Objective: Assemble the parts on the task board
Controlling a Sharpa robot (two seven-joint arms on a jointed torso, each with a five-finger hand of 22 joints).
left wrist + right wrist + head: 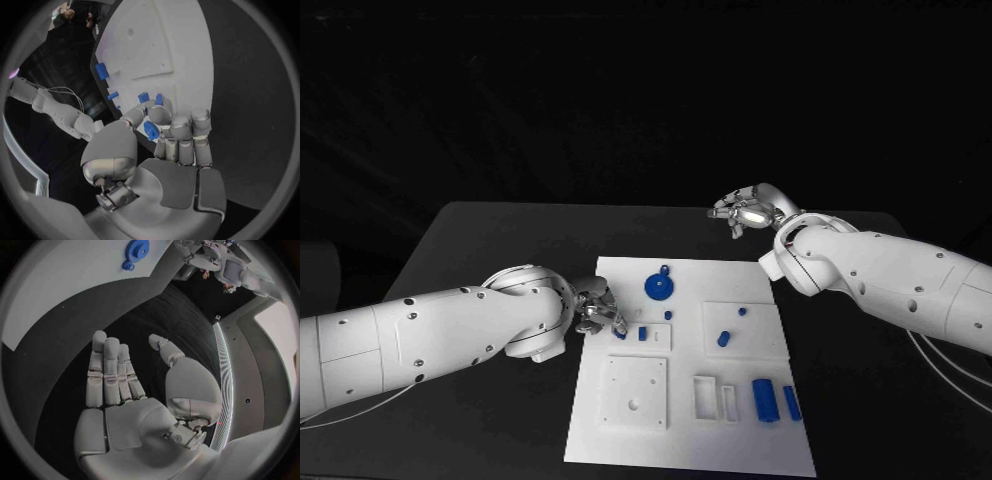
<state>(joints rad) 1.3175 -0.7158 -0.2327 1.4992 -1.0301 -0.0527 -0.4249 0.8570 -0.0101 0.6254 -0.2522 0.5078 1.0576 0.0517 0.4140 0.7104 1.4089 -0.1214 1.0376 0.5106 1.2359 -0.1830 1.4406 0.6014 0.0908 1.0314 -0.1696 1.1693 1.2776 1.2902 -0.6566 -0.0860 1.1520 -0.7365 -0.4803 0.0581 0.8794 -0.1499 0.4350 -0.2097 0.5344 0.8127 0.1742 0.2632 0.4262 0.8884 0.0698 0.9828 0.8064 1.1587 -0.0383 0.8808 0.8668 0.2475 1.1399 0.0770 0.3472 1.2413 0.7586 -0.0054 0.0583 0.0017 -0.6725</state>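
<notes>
The left hand [596,310] sits at the left edge of the board [689,445], fingers curled round a small blue part [150,130] pinched against the thumb, with one more blue piece [642,334] in the recessed block just beside it. Further right on the board lie a blue gear [661,287], small pegs [724,338] and two blue cylinders [764,399] near the right edge. The right hand [750,210] hangs beyond the board's far right corner, above the table [502,240], fingers straight and apart, holding nothing.
</notes>
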